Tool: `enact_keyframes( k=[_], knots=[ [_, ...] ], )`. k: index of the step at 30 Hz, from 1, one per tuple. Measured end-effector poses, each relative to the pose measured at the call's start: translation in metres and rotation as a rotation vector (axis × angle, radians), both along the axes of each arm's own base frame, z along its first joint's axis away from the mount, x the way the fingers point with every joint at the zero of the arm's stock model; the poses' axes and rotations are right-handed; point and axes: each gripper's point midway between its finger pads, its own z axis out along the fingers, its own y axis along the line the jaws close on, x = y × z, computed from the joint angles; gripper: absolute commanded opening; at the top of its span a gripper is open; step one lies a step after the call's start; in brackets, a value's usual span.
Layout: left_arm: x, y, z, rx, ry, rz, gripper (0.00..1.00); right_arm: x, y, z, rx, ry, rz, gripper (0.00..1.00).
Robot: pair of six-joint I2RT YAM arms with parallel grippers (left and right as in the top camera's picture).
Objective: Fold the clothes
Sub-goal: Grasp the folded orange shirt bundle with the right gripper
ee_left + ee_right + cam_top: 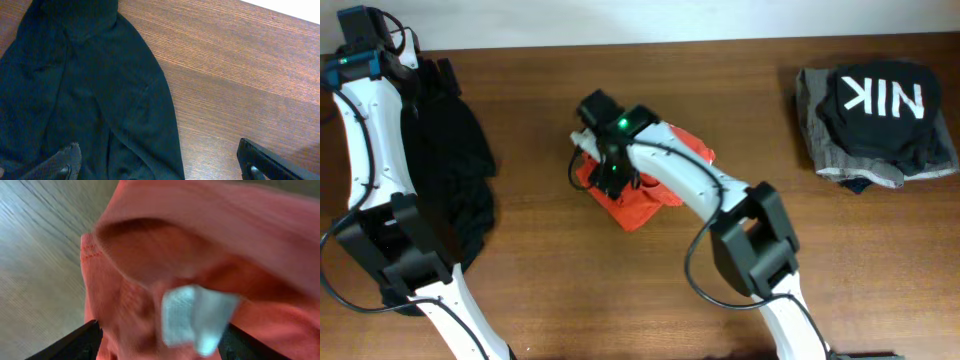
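The orange-red T-shirt (642, 208) lies crumpled at the table's middle. My right gripper (611, 176) is moving just above its left part. In the right wrist view the blurred orange cloth (200, 240) fills most of the frame, with its white neck label (195, 316) between my two fingers. The right gripper (160, 342) is open, its fingers wide apart above the cloth. My left gripper (435, 78) is at the far left, well away from the T-shirt. In the left wrist view the left gripper (162, 167) is open and empty.
A dark, near-black garment (455, 170) is spread on the table's left side, under my left arm; it also shows in the left wrist view (75, 75). A black shirt with white "NIK" letters (880, 100) sits on a grey folded garment (820, 150) at the far right.
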Motion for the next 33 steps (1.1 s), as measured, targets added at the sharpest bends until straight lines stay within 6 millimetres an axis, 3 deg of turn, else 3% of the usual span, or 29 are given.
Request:
enact_keyframes(
  k=[4, 14, 20, 21, 22, 24, 25, 33],
  knots=[
    [-0.002, -0.001, -0.001, -0.004, 0.012, 0.000, 0.99, -0.012, 0.007, -0.028, -0.105, -0.018, 0.040, 0.80],
    [-0.007, -0.002, -0.004, -0.011, 0.035, 0.000, 0.99, -0.019, 0.015, -0.029, -0.156, -0.060, 0.056, 0.78],
    [-0.007, -0.002, -0.004, -0.011, 0.035, 0.000, 0.99, -0.023, 0.010, -0.047, -0.194, -0.028, 0.052, 0.78],
    [-0.007, -0.002, -0.004, -0.011, 0.035, 0.000, 0.99, -0.023, 0.010, -0.047, -0.194, -0.028, 0.052, 0.72],
    [-0.008, -0.002, -0.005, -0.011, 0.036, 0.000, 0.99, -0.023, 0.011, -0.047, -0.194, -0.028, 0.051, 0.58],
    [-0.009, -0.003, -0.005, -0.012, 0.040, 0.000, 0.99, -0.023, 0.011, -0.047, -0.195, -0.031, 0.043, 0.15],
    [-0.009, -0.003, -0.005, -0.013, 0.041, 0.000, 0.99, -0.023, 0.011, -0.047, -0.198, -0.035, 0.034, 0.04],
    [-0.009, -0.003, -0.006, -0.014, 0.044, 0.000, 0.99, -0.020, 0.007, -0.041, -0.204, -0.032, -0.023, 0.04]
  ],
)
